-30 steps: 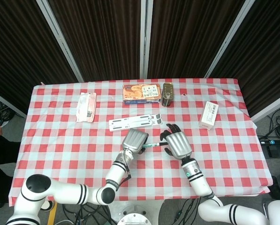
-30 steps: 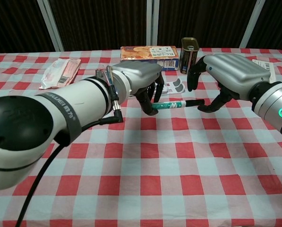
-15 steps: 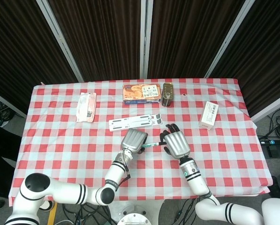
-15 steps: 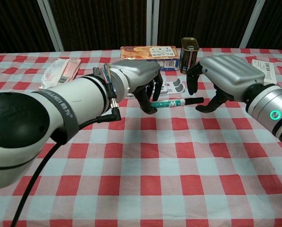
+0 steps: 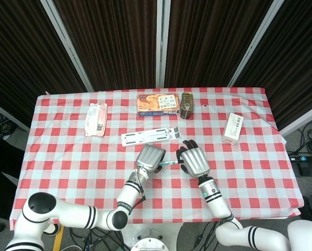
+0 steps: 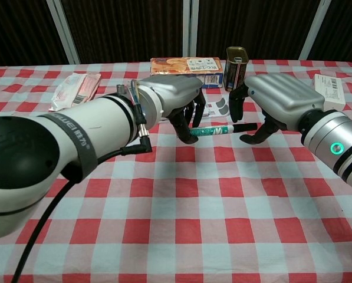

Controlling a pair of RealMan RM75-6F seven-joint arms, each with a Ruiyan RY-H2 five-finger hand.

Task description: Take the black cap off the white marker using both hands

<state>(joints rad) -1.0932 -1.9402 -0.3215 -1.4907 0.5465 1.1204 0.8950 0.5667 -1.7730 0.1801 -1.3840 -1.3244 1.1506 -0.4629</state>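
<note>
**Right robot hand closing in on the cap end**

As the right robot hand point(image 6: 270, 103) drifts leftward from its position a second ago, its curled fingers now sit around the black cap point(image 6: 245, 125) without clearly clamping it; I judge it not yet gripped. My left robot hand point(image 6: 176, 100) keeps holding the white marker point(image 6: 214, 130) by its barrel, raised just above the worktop point(image 6: 181, 194). Cap is still on. Next I need a firm pinch, then a straight pull apart.
</note>
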